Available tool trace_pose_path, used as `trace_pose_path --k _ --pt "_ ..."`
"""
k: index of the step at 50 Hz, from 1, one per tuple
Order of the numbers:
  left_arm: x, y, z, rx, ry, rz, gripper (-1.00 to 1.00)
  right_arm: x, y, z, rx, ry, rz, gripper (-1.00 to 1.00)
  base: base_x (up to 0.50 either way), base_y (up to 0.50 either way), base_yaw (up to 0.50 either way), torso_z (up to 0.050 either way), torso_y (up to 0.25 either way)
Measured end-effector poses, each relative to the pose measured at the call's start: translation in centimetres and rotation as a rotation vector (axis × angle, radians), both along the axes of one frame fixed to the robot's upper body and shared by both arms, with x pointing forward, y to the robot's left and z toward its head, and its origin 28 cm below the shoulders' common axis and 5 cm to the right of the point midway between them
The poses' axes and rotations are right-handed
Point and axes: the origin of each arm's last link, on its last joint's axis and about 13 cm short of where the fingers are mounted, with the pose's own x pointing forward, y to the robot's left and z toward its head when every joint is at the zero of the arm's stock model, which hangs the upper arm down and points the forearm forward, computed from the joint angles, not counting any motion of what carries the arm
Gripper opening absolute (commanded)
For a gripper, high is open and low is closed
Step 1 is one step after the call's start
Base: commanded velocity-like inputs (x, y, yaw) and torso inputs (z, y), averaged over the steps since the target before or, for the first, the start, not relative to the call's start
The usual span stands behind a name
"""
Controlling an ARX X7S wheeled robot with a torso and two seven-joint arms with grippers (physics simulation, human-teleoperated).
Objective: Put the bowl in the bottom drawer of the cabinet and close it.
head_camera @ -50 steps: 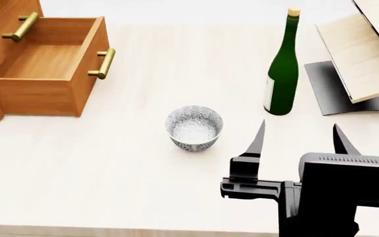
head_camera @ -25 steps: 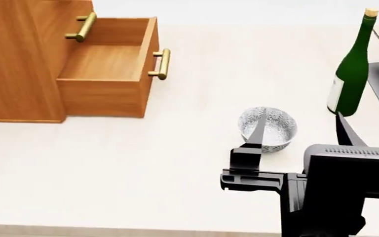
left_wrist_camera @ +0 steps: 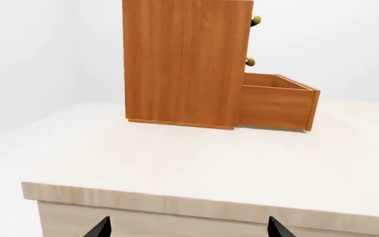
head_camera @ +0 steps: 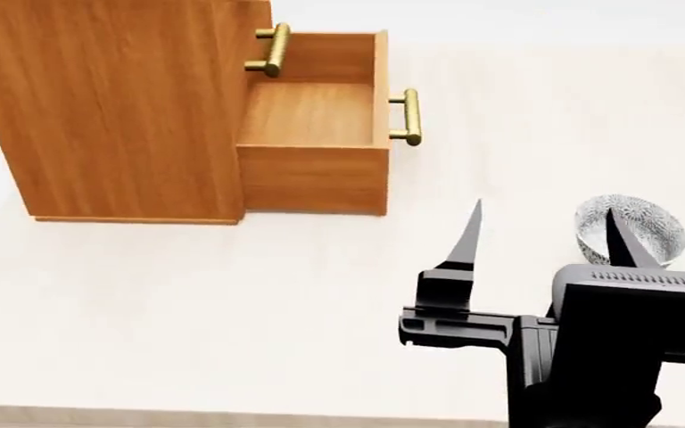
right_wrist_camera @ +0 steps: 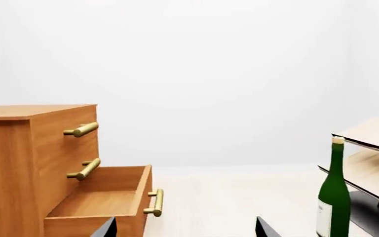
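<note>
The bowl, white with a grey-blue pattern, stands on the table at the head view's right, partly behind a finger of my right gripper. That gripper is open and empty, hovering just left of and nearer than the bowl. The cabinet stands at the left with its bottom drawer pulled out and empty, brass handle facing right. In the right wrist view my right gripper faces the cabinet and the bottom drawer. My left gripper is open below the table edge, facing the cabinet's side.
A green wine bottle stands right of the drawer, with a pale slanted wooden rack on a dark base behind it. The table's front edge runs just ahead of my left gripper. Two upper drawer handles stick out.
The head view has swung left: cabinet, drawer and bowl slid right in the picture, and the bottle and rack left it. The bowl now sits behind my right gripper's right finger.
</note>
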Motion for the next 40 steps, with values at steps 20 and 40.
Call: trace_pose_path --k 20,40 --pt "-0.05 -0.06 -0.14 0.002 -0.003 -0.001 1.0 -0.01 0.02 -0.03 0.007 0.003 0.003 1.0 0.0 0.5 0.0 0.0 0.0" --pt "0.05 -0.04 0.12 0.006 -0.008 0.001 1.0 0.22 -0.08 -0.21 0.036 0.002 0.001 1.0 0.12 0.1 0.0 0.0 0.0"
